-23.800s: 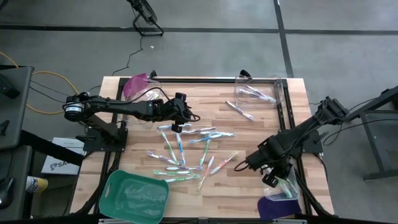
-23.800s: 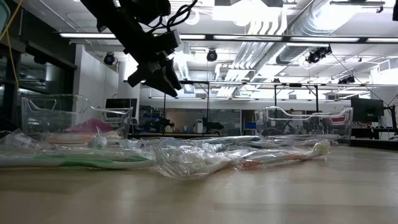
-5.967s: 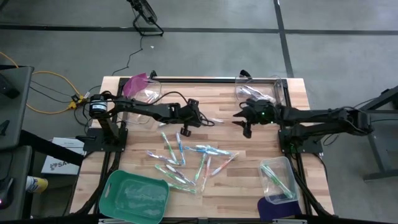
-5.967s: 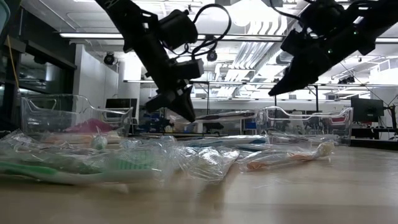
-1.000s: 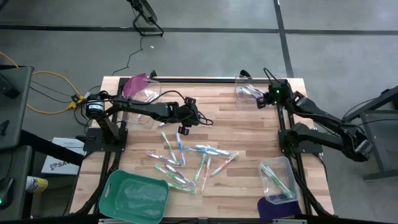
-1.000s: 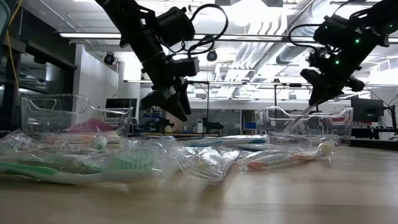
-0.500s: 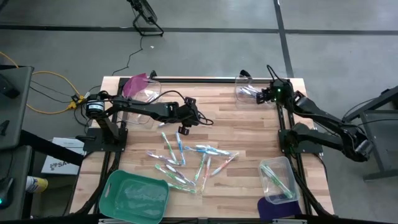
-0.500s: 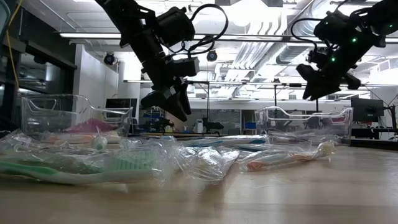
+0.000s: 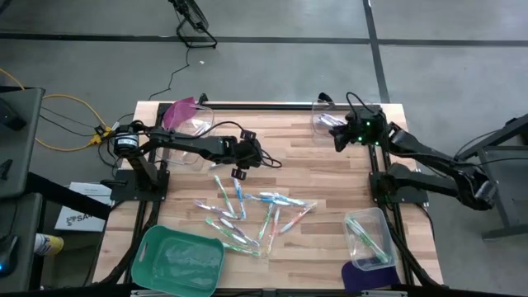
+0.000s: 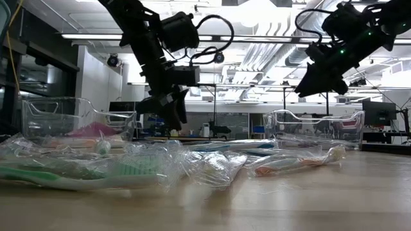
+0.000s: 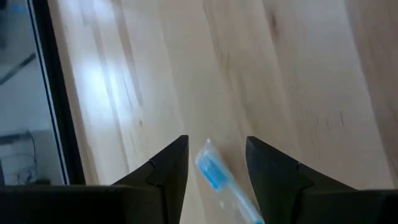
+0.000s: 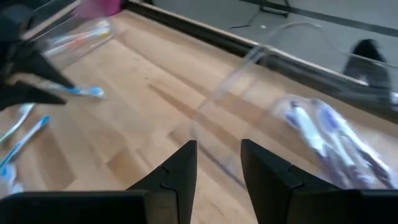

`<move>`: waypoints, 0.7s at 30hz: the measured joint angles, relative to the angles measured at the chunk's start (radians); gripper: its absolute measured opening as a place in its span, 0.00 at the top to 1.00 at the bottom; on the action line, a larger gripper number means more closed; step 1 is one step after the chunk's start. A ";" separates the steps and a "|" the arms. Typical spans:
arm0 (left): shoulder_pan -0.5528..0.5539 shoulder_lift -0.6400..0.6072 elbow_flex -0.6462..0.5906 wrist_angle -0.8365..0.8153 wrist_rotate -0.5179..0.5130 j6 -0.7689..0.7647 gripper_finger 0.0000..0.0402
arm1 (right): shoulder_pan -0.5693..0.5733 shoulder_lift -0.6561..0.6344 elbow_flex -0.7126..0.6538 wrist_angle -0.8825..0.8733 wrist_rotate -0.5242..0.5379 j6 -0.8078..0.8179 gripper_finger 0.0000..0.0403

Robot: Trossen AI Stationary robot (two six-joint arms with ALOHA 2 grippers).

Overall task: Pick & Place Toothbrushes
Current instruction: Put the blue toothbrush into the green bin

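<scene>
We hover our empty left gripper, part open, above a blue toothbrush [image 11: 214,174] among the loose toothbrushes [image 9: 247,213] mid-table; next we grasp it and carry it to a bin. Our right gripper [image 9: 339,142] hovers empty, jaws apart, beside the clear bin [image 9: 370,111] holding purple brushes.

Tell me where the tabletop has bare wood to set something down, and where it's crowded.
Bare wood runs between the left claw and the clear bin at the far right corner. The strip between the toothbrushes and the near-right clear tub is also free. It is crowded mid-table, where the toothbrushes lie scattered down to the green tray.
</scene>
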 joint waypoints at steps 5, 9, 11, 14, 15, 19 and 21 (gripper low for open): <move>0.000 0.000 0.000 -0.073 -0.014 -0.029 0.62 | 0.099 0.000 0.000 0.032 0.021 0.000 0.71; 0.001 0.000 0.000 -0.148 -0.024 -0.072 0.62 | 0.163 0.000 0.000 0.042 0.103 -0.001 0.71; 0.001 0.000 0.000 -0.176 -0.037 -0.098 0.62 | 0.185 0.000 0.000 0.040 0.140 -0.001 0.71; 0.002 0.000 0.000 -0.188 -0.061 -0.138 0.62 | 0.205 0.000 0.000 0.040 0.166 -0.001 0.71; 0.009 0.000 0.000 -0.190 -0.061 -0.143 0.62 | 0.209 0.000 0.000 0.040 0.169 -0.001 0.71; 0.046 0.000 0.000 -0.212 -0.035 -0.174 0.65 | 0.216 0.000 0.000 0.040 0.184 -0.001 0.71; 0.070 0.000 0.000 -0.232 -0.019 -0.194 0.67 | 0.216 0.000 0.000 0.040 0.184 -0.001 0.71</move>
